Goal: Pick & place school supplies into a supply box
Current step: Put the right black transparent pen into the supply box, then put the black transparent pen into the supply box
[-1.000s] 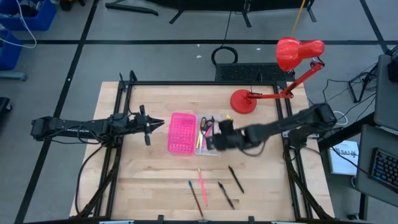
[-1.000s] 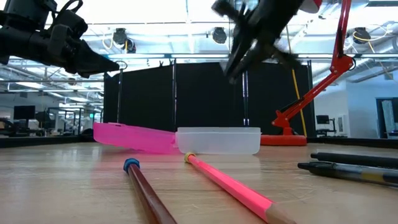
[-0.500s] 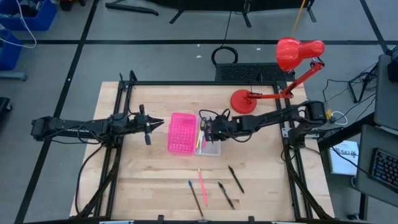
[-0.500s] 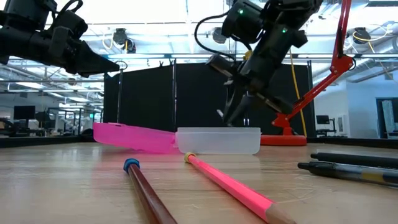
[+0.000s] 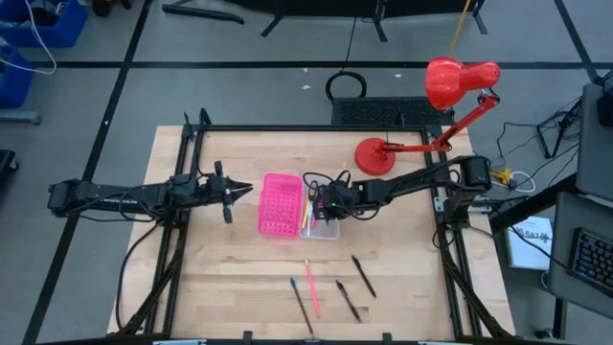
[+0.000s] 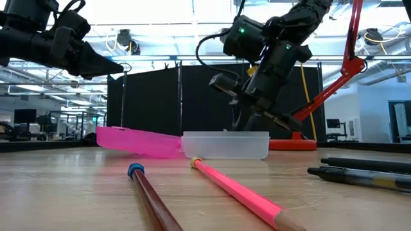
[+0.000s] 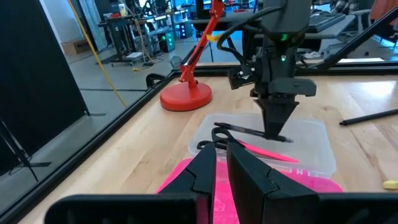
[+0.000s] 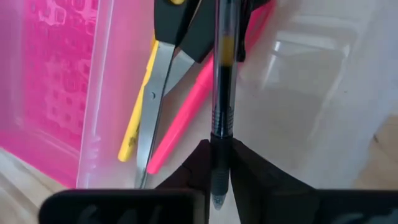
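The clear tray [image 5: 323,226] sits mid-table, joined to a pink perforated half [image 5: 281,204]. Black-handled scissors [image 8: 177,31], a pink pencil [image 8: 193,106] and a yellow pencil [image 8: 138,118] lie in the tray. My right gripper [image 8: 220,152] hangs just over the tray [image 7: 311,146], shut on a black pen [image 8: 221,74]. My left gripper [image 5: 239,192] waits slightly open, in the air left of the pink half. A blue-capped pencil [image 5: 299,302], a pink pencil [image 5: 311,278] and two black pens [image 5: 347,299] [image 5: 363,275] lie flat near the table's near edge. My right gripper pinches the black pen between its two fingers near the tip end [image 8: 219,134]. The fingers come from above, pointing down, and lie across the pen. The pen [image 7: 249,132] is about level inside the tray, over the scissors; whether it rests on them I cannot tell.
A red desk lamp stands with its base [image 5: 374,156] on the table's far right part, close behind the tray. Black rails [image 5: 287,127] frame the table. Bare wood lies between the tray and the loose pens at the near edge.
My right gripper has come down with the black pen from well above the tray to just over its contents, moving slightly toward the far edge. Most of the drop came in the first half second. It has stayed shut on the pen.
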`<state>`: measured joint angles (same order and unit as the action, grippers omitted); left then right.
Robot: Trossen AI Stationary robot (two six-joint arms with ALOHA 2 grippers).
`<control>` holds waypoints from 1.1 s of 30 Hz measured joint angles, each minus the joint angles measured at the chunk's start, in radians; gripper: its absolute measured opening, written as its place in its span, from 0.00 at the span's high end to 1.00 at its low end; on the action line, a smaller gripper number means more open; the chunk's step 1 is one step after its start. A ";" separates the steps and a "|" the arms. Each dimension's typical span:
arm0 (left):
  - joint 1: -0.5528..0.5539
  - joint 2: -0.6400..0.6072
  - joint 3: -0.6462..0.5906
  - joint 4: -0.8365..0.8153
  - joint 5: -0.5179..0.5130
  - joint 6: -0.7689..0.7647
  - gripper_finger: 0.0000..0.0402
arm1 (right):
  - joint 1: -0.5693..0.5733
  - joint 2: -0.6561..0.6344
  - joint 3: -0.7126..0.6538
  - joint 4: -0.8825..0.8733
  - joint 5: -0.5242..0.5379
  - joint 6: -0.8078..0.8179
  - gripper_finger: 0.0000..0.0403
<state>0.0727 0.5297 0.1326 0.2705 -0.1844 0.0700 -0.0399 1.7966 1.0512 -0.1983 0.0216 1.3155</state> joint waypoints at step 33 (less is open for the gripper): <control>0.000 0.000 0.000 -0.008 0.000 -0.022 0.88 | 0.440 -0.396 0.003 -0.197 0.323 -0.098 0.86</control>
<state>0.0727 0.5301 0.1326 0.2626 -0.1848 0.0483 0.4000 1.4005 1.0538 -0.3955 0.3441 1.2174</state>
